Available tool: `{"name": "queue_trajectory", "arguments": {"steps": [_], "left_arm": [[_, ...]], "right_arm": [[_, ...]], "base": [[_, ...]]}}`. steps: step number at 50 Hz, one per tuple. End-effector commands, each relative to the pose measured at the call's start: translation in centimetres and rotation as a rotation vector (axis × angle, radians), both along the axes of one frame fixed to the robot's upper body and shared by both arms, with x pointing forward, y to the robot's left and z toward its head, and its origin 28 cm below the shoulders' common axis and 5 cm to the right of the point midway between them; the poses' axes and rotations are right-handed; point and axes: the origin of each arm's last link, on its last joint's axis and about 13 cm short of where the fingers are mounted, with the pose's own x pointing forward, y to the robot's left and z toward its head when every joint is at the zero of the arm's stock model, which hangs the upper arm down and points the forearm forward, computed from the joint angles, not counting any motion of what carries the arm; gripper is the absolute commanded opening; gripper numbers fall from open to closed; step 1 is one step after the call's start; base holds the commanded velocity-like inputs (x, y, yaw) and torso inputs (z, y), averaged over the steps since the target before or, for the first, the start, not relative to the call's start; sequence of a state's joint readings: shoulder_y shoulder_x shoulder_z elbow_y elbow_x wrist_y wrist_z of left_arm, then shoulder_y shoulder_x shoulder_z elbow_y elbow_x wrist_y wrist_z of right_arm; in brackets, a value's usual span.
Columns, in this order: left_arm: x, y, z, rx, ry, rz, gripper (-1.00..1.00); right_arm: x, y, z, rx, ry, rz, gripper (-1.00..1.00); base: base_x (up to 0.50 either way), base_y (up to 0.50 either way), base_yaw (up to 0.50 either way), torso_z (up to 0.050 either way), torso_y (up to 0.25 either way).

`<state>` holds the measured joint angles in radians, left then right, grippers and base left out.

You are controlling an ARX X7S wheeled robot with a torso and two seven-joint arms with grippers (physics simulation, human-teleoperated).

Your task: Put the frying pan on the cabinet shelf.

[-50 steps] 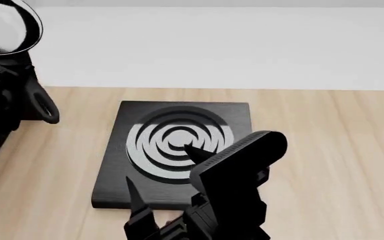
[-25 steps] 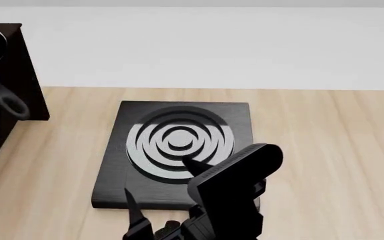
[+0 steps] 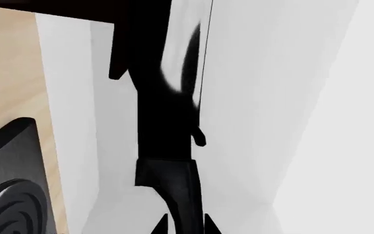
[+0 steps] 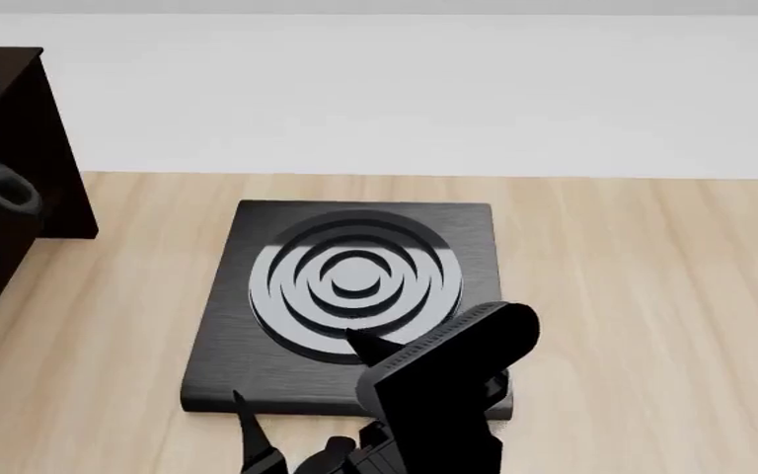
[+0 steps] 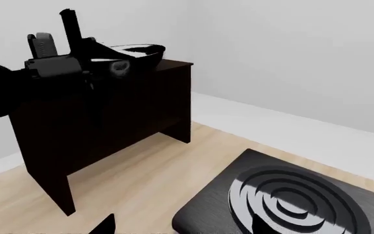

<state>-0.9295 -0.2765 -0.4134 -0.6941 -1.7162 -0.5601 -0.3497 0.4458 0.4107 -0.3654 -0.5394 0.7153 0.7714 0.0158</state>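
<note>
L gripper [image 5: 99, 66] is clamping the frying pan [image 5: 132, 52] by its handle, holding it just over the top of the dark cabinet shelf [image 5: 109, 122], while R gripper [image 4: 307, 395] is hanging w/ fingers spread at the near edge of the ringed black plate [image 4: 352, 281] on the wood table [image 4: 643, 296].

A light wooden table top with fine, pale grain fills the lower part of the head view. It ends along a straight edge, with a plain white surface beyond it. A square black plate [image 4: 347, 296] with grey concentric rings lies flat on the table. The light is soft and even, with only faint shadows.
</note>
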Motion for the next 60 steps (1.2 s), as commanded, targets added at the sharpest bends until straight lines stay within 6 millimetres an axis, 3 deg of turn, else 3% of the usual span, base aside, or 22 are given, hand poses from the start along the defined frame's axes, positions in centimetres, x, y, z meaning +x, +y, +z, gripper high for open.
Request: {"name": "queue_trajectory", "arguments": {"steps": [1, 11, 12, 37, 52, 60], "left_arm": [[-0.8, 1.6, -2.9, 0.015, 0.1, 0.102, -1.0], [-1.0, 1.7, -2.8, 0.045, 0.085, 0.111, -1.0], [-1.1, 1.7, -2.8, 0.051, 0.087, 0.112, 1.0], [-2.2, 1.5, -3.6, 0.081, 0.094, 0.121, 1.0], [-6.0, 0.0, -2.1, 0.15, 0.037, 0.067, 1.0], [-7.7, -0.3, -2.6, 0.222, 0.046, 0.066, 1.0]], "right_arm": [[-0.1, 0.1, -0.4, 0.004, 0.006, 0.004, 1.0], [-0.1, 0.1, -0.7, 0.008, 0.012, 0.003, 1.0], [-0.2, 0.1, -0.7, 0.01, 0.016, 0.005, 1.0], [-0.4, -0.1, -1.0, 0.018, 0.029, -0.003, 1.0], [-0.6, -0.2, -1.2, 0.027, 0.033, -0.014, 1.0], [-0.7, -0.4, -1.3, 0.031, 0.035, -0.02, 1.0]], "base": [[0.0, 0.0, 0.0, 0.0, 0.0], [0.0, 0.0, 0.01, 0.0, 0.0], [0.0, 0.0, 0.01, 0.0, 0.0], [0.0, 0.0, 0.01, 0.0, 0.0], [0.0, 0.0, 0.0, 0.0, 0.0], [0.0, 0.0, 0.0, 0.0, 0.0]]}}
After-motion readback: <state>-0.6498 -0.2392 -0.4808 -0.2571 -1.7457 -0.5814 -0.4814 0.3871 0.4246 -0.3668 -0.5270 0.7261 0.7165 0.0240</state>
